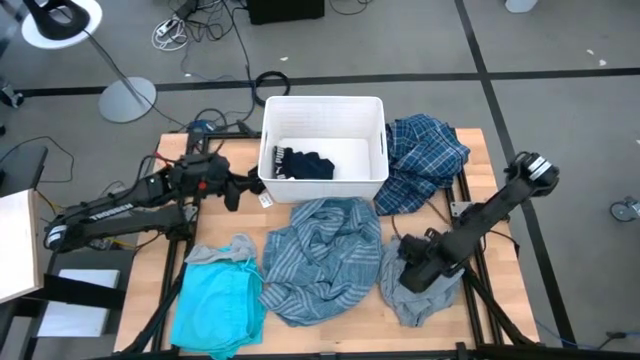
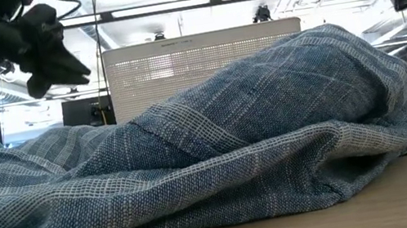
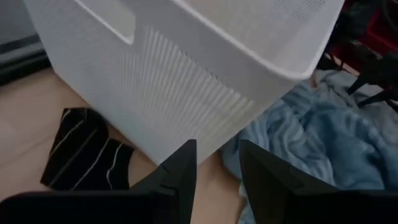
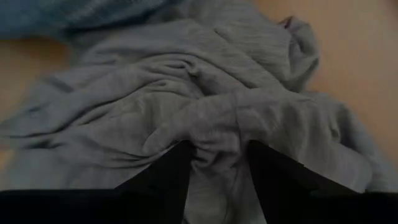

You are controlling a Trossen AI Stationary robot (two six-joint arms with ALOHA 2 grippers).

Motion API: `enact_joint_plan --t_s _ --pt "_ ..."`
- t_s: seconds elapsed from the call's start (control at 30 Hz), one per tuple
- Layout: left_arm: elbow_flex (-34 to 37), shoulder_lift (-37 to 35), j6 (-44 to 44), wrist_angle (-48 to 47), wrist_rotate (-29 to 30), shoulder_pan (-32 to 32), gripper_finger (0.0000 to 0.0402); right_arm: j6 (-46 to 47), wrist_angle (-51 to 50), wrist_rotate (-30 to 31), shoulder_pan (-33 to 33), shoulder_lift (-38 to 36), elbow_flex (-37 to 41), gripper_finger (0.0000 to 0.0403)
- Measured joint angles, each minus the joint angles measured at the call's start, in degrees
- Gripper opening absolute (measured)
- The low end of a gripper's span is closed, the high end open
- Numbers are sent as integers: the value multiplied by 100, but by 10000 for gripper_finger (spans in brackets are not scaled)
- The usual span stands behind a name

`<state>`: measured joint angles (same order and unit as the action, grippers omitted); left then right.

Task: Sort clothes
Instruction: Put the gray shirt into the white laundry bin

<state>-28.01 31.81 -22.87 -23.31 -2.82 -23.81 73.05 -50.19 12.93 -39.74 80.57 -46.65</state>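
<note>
A white bin (image 1: 323, 150) stands at the table's far middle with a small dark striped piece (image 1: 305, 165) inside. Another dark striped piece (image 3: 87, 149) lies flat on the table by the bin's wall. My left gripper (image 3: 217, 165) hovers open in front of that wall with nothing between its fingers. The blue-grey striped shirt (image 1: 320, 255) lies heaped in the middle, the turquoise garment (image 1: 215, 305) at the near left, and the plaid shirt (image 1: 425, 160) right of the bin. My right gripper (image 4: 217, 162) points down, open, over the crumpled grey garment (image 1: 415, 295) at the near right. My right gripper comes at the grey garment from above, with a raised fold (image 4: 217, 134) of it between the two fingers. The garment lies crumpled on the table. I cannot tell whether the fingers touch the cloth.
Bare wood (image 1: 225, 225) shows between the bin, the turquoise garment and the striped shirt. The plaid shirt lies at the table's far edge. In the low view the striped shirt (image 2: 194, 157) fills the foreground and hides most of the table.
</note>
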Motion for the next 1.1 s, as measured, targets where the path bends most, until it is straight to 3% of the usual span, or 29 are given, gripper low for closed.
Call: enact_joint_plan --t_s 0.1,0.23,0.43,0.73,1.0,1.1 --pt "213 -2 -195 35 -1 24 127 -308 371 -159 23 524 2 133" --pt "601 0 -410 422 1 201 127 -481 516 -569 89 865 -33 25" --pt "1211 0 -723 1345 -4 480 127 -276 -1074 -494 84 532 -863 7" --pt "1834 -1 -825 2328 70 696 127 -299 -3976 1162 139 123 -3711 3" --pt "1987 5 -870 2627 83 706 127 -2658 -3519 3222 909 80 -5628 1" --pt "1987 0 -836 2673 84 706 127 -3840 -2874 3599 1451 85 -6154 1"
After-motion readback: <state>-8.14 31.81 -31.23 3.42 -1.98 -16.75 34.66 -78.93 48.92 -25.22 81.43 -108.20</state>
